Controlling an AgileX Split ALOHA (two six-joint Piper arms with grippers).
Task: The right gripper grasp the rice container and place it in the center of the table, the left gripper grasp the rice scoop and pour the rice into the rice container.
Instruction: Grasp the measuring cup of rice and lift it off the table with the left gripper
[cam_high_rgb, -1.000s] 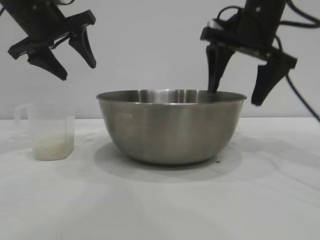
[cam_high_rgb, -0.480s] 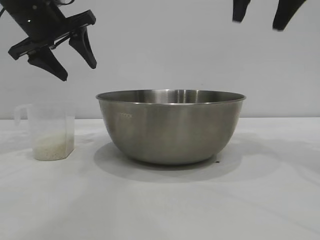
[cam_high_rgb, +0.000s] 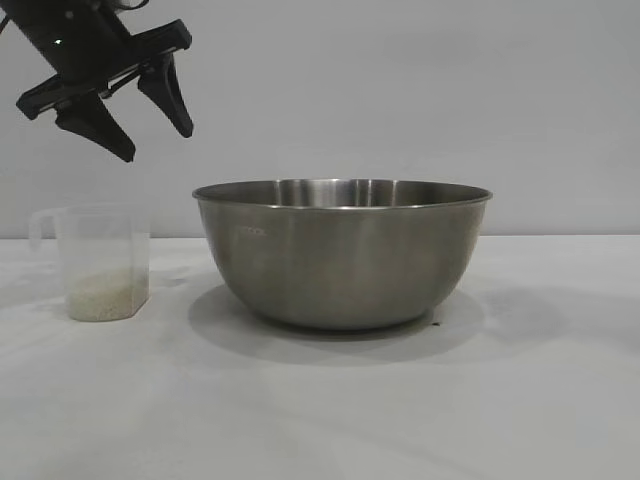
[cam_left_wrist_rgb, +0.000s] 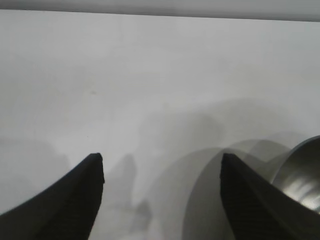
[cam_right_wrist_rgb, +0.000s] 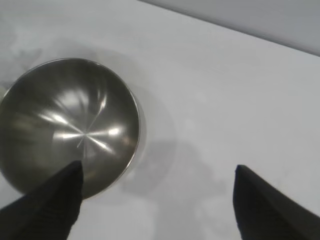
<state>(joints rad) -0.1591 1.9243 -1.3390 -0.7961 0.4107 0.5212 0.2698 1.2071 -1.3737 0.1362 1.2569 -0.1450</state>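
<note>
The plain white tabletop (cam_high_rgb: 320, 420) carries two things. A wide steel bowl (cam_high_rgb: 342, 255) stands upright near its middle. Well apart to the left stands a small translucent measuring cup (cam_high_rgb: 98, 262), upright, with white rice (cam_high_rgb: 105, 297) in its bottom.

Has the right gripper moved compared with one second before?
Yes. It stood at the rice container's rim at the exterior view's right, then rose and has now left that view, while the container stays put.
</note>
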